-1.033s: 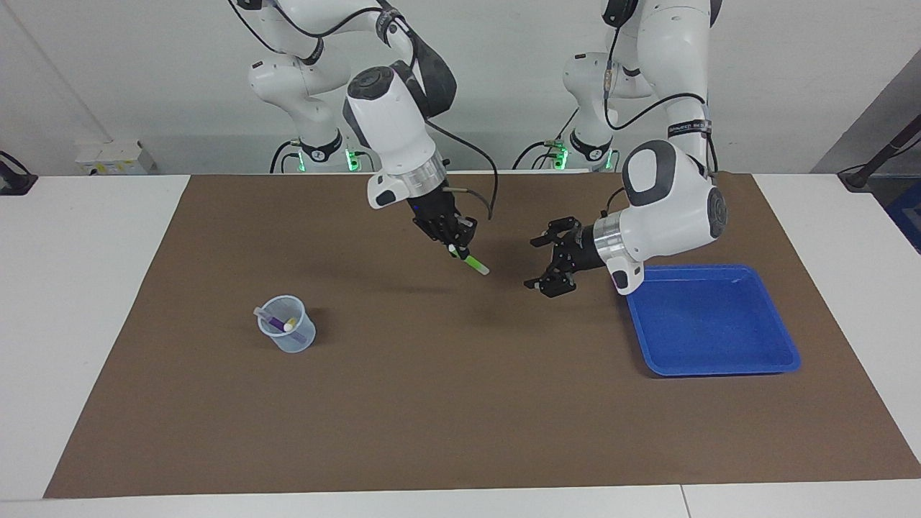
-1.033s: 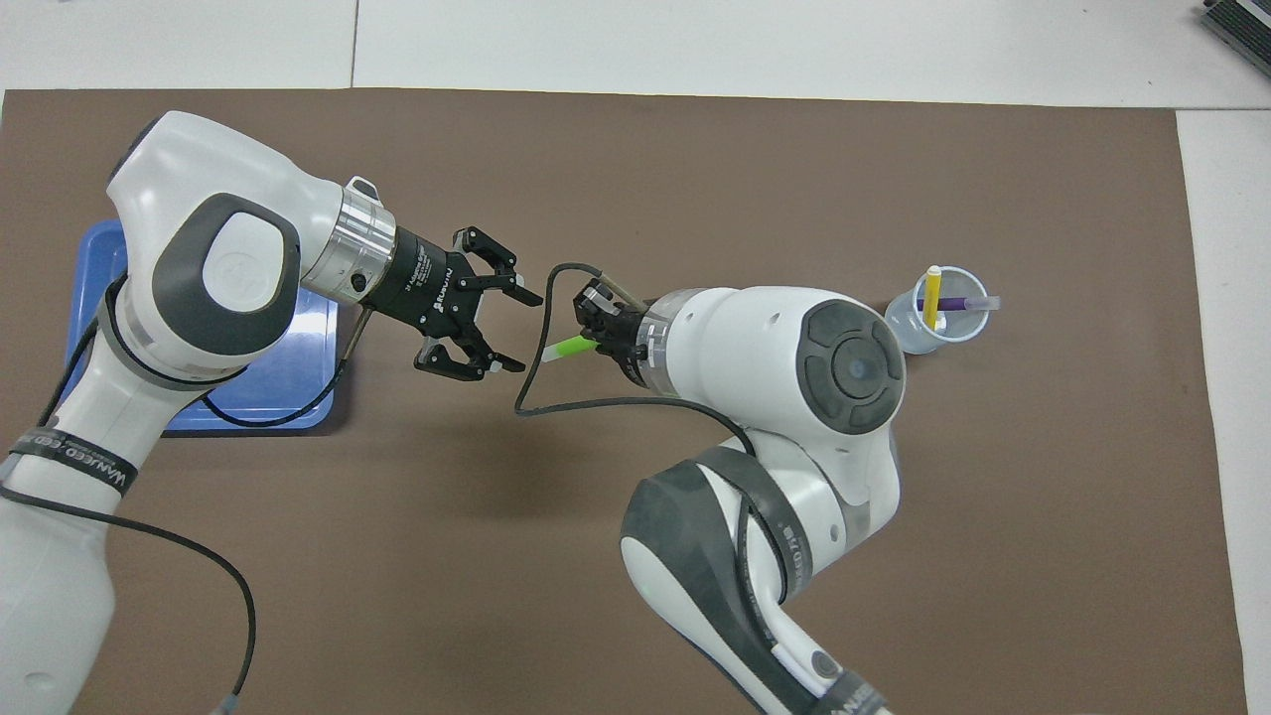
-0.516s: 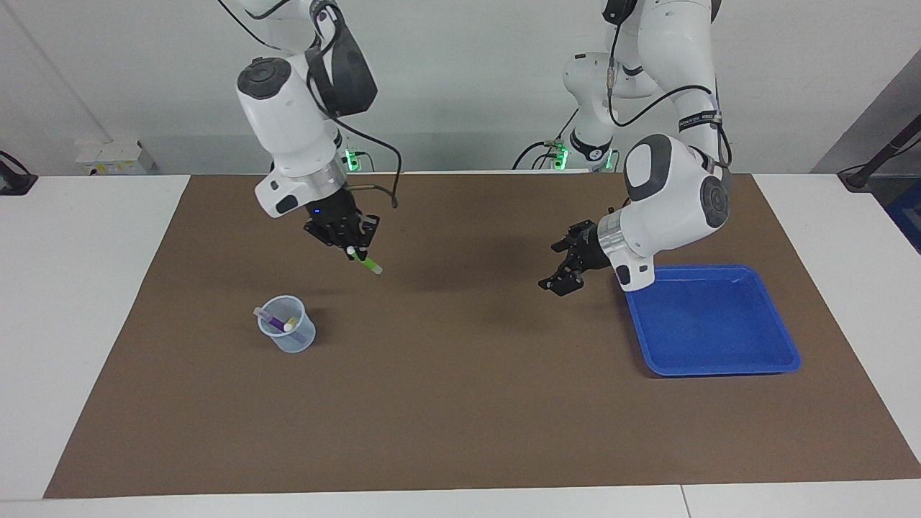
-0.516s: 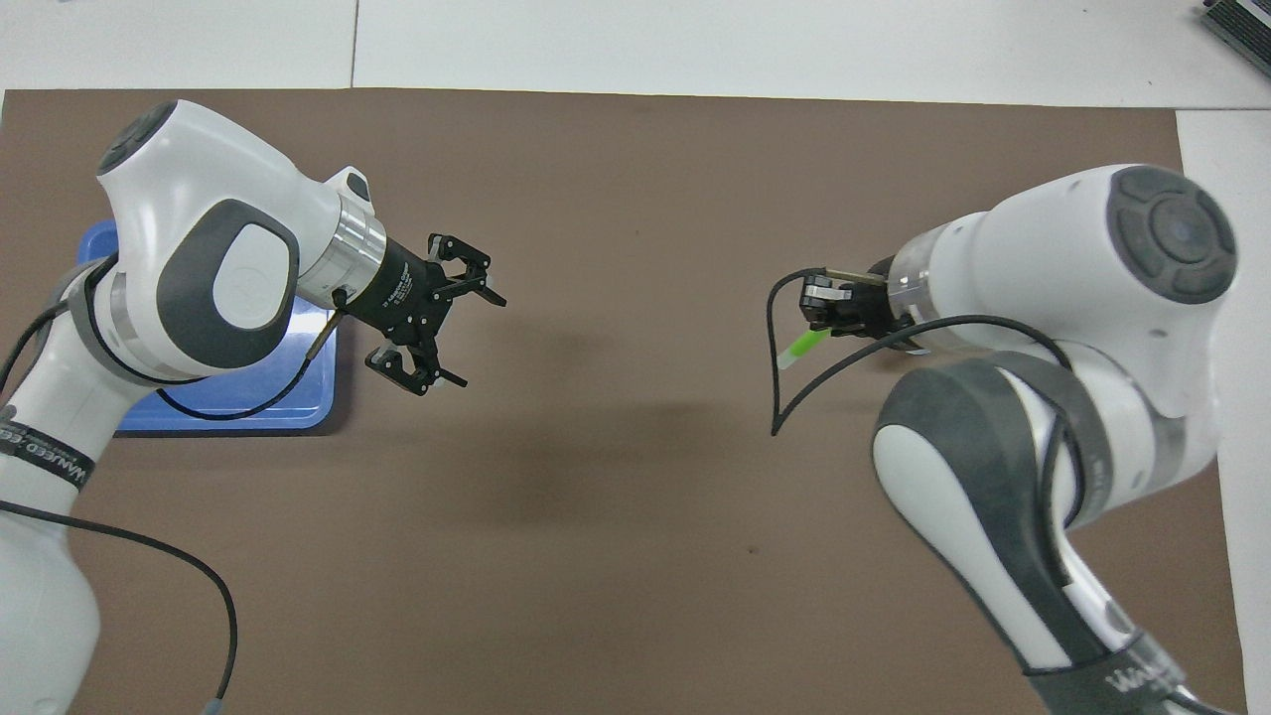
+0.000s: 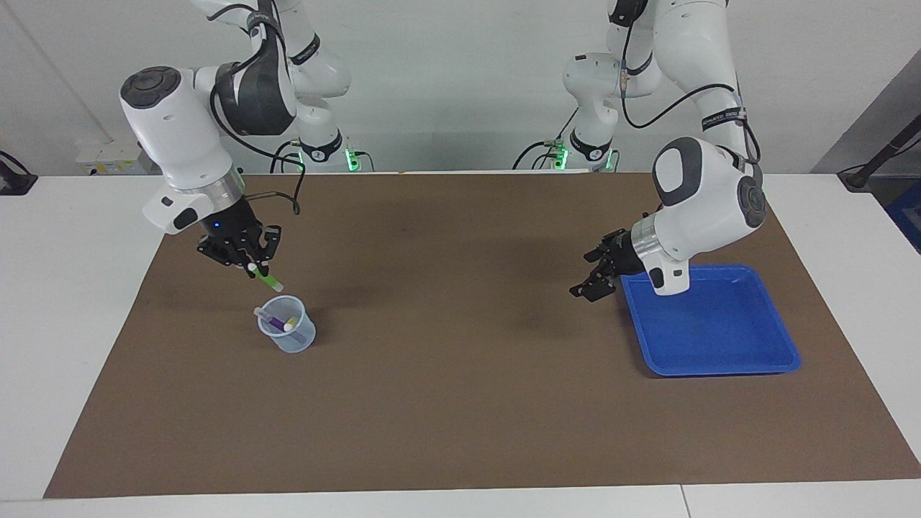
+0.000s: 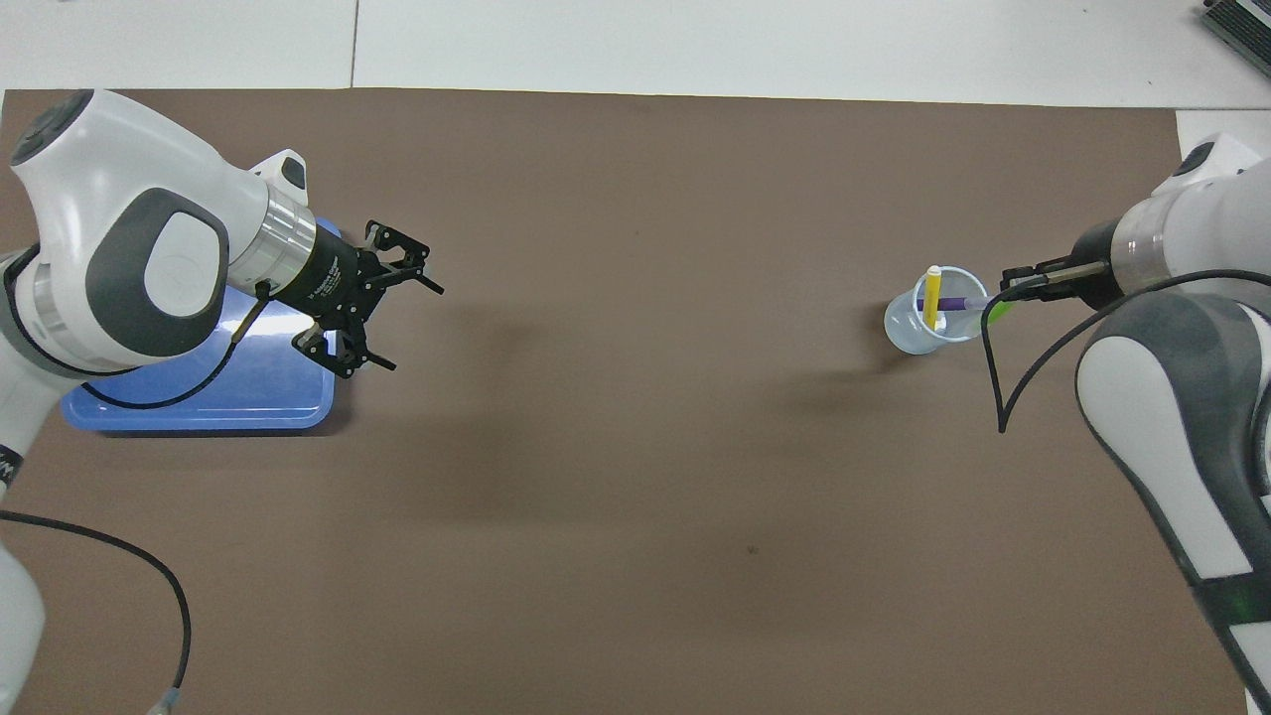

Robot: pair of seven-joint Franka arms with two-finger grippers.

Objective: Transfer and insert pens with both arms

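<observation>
Green pen clamped in the right pincer, tilted just above the clear cup.
Purple pen and yellow pen sit in that cup; left pincer hangs spread wide beside the blue tray.

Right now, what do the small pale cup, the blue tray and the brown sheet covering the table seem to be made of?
Small pale cup: probably thin translucent plastic; the purple pen and yellow pen inside show through its wall.
Blue rectangular tray: likely moulded plastic, smooth and slightly glossy, with rounded corners and a raised rim.
Brown sheet: matte, no glare, lying flat; paper or thin fabric, cannot tell which.
</observation>
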